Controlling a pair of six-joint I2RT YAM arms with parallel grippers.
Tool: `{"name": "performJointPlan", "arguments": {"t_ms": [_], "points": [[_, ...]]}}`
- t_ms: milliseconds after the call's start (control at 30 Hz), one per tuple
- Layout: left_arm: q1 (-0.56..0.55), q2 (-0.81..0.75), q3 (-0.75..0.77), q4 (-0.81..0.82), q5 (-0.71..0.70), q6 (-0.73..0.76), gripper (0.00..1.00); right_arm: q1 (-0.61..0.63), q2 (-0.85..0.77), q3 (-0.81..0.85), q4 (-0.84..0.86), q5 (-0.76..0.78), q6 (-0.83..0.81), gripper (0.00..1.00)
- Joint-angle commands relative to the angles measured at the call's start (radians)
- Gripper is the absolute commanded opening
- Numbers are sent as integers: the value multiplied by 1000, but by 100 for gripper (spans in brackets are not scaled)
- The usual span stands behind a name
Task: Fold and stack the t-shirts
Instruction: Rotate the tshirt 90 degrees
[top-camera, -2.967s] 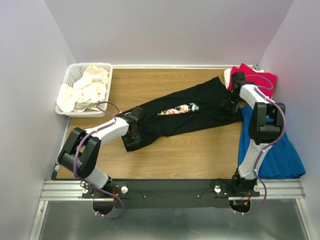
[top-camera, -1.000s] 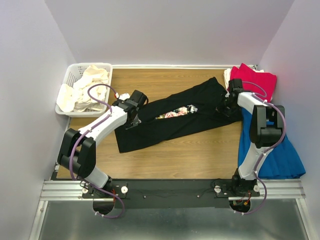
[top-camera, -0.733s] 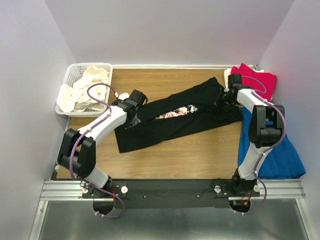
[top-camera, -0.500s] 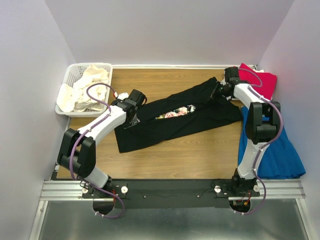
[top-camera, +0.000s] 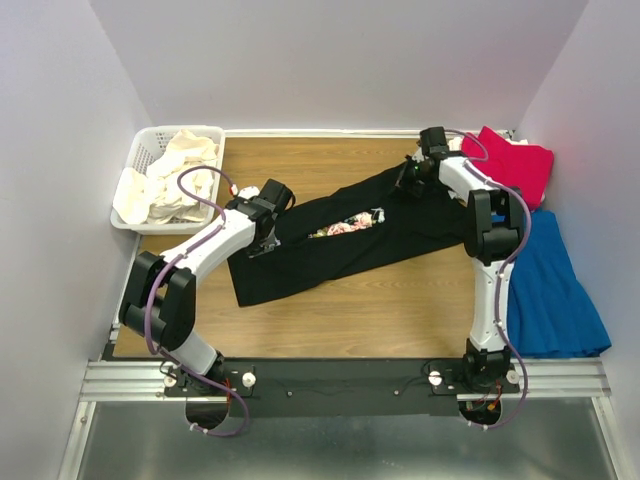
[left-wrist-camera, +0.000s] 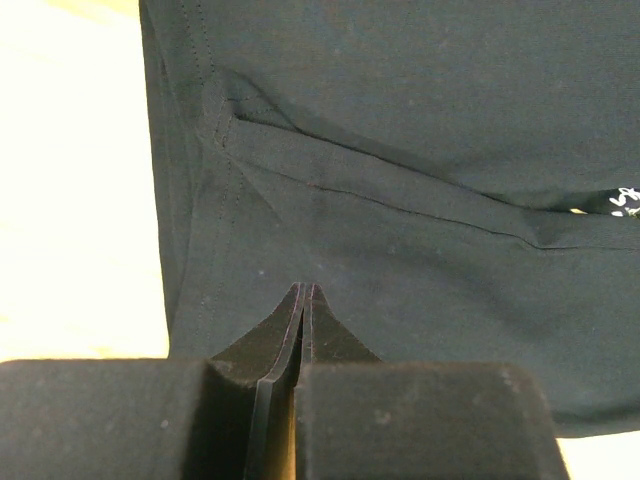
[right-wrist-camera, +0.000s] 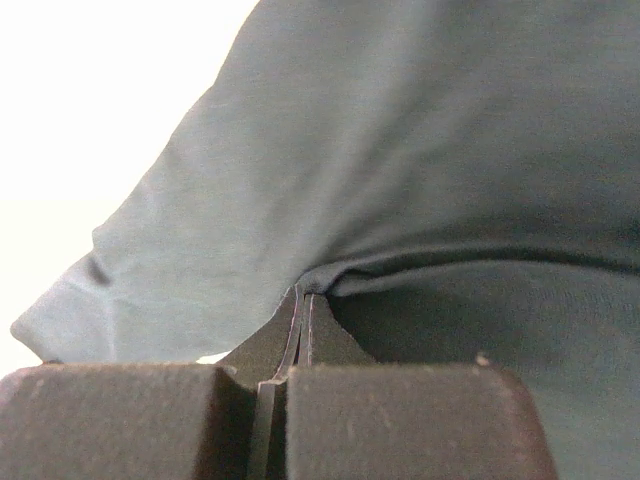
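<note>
Wood-grain table (top-camera: 400, 300) fills the walled cell. Across it the black t-shirt (top-camera: 350, 235) lies in a long diagonal band, bunched lengthwise, with a strip of its rose print showing midway. The right gripper (right-wrist-camera: 302, 292) is clamped on a gathered ridge at the shirt's far end, cloth puckering into its closed tips. The left gripper (left-wrist-camera: 303, 290) is likewise closed at the opposite end, tips above flat cloth short of a stitched seam, holding nothing. The shirt lies between the two pincers.

Just right of the right gripper lies the red t-shirt (top-camera: 515, 160); whether it is folded cannot be told. A blue cloth (top-camera: 555, 290) lies nearer the bases. Well left of the left gripper, cream-white t-shirts (top-camera: 175, 175) sit heaped in the white basket (top-camera: 150, 135).

By this layout the black shirt is only being straightened. Spreading, folding and stacking remain, and the basket's shirts wait.
</note>
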Motion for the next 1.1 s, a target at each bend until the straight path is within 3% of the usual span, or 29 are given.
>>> {"name": "performJointPlan", "arguments": {"t_ms": [0,267,300,333,400,433,533,700,1067], "points": [[7,15,35,10,-33,17,9,46,32,49,-18,-57,-21,1],[13,38,43,30,-20,34,9,86,18,33,-29,-59,-44,1],[13,41,46,33,-17,36,8,88,23,35,-32,-56,-45,6],[13,47,47,40,-16,48,8,86,23,35,-34,-48,-45,24],[13,52,52,48,-10,60,8,88,14,36,-37,-39,-53,38],[15,58,52,65,-5,69,8,86,4,39,-37,-21,-58,50],[18,69,49,117,16,115,9,88,-26,55,-43,30,-70,59],[36,122,85,213,70,259,9,88,-101,55,-51,125,-73,61],[43,297,291,287,128,401,8,86,-178,-54,-109,430,-65,61]]}}
